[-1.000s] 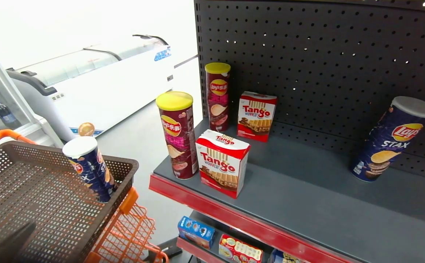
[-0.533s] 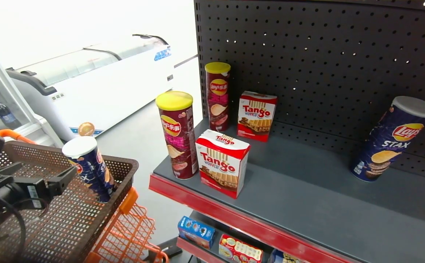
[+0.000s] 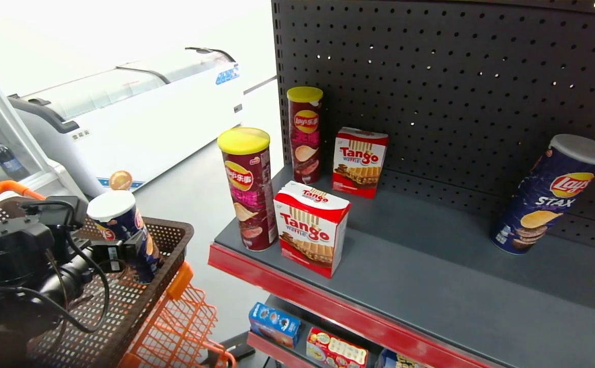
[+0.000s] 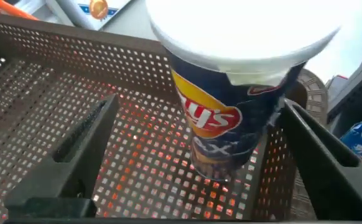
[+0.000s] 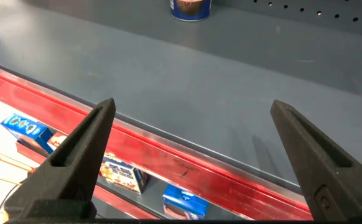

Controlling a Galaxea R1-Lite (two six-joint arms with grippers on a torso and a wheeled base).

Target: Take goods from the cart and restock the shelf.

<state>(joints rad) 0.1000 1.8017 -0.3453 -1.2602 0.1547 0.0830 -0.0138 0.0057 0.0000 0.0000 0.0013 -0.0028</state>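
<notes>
A blue chip can with a white lid stands upright in the brown cart basket, against its far corner. My left gripper is open around this blue can; one finger stands well clear of it and the other finger lies close against its side. My right gripper is open with nothing in it, over the front of the grey shelf. A second blue can stands upright at the right of the shelf.
On the shelf's left stand two maroon cans and two red-and-white wafer boxes. Its middle is bare. Small boxes sit on the lower shelf. A white chest freezer stands behind the cart.
My left arm has come down into the basket and advanced to the blue can, its fingers now on either side of it. The goods have not moved.
</notes>
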